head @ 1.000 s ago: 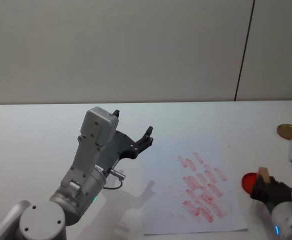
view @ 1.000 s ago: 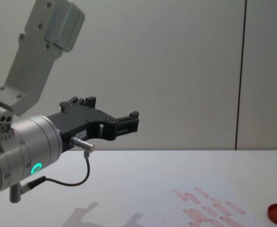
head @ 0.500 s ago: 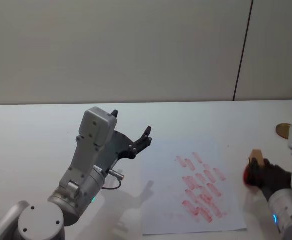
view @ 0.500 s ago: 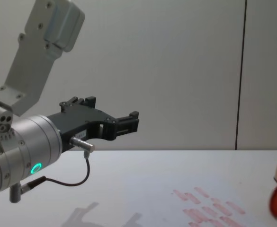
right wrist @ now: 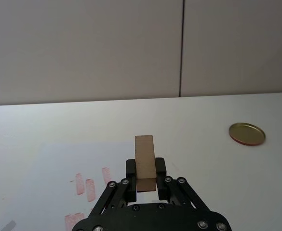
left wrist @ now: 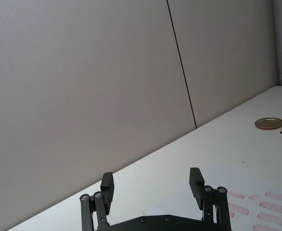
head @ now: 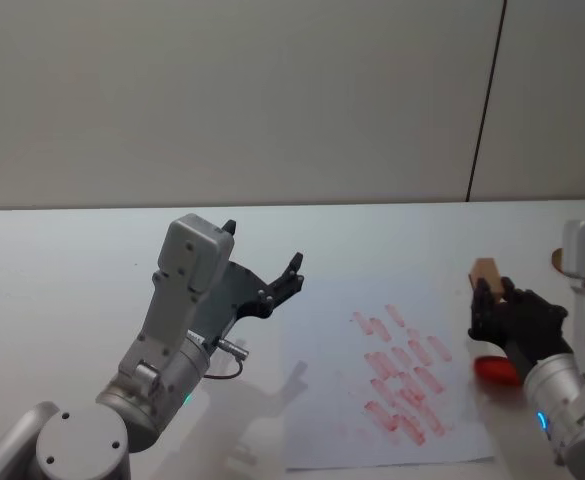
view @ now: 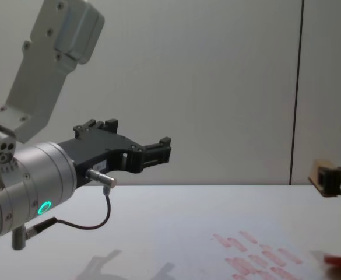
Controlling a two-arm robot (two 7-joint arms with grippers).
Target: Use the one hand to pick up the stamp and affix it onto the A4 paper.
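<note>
**Stamp gripped, off the pad**

Right gripper (head: pixel 488 298) at right-centre of head view, clamped on stamp (head: pixel 486 272). Block upright, high above ink pad (head: pixel 492 368), probably to clear it before crossing to paper (head: pixel 317 400) at lower centre. Left gripper (head: pixel 265 245) wide open, empty, parked centre-left, out of the way.

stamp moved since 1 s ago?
Yes. The stamp, held in the right gripper, has risen from the red ink pad and shifted left toward the A4 paper.
</note>
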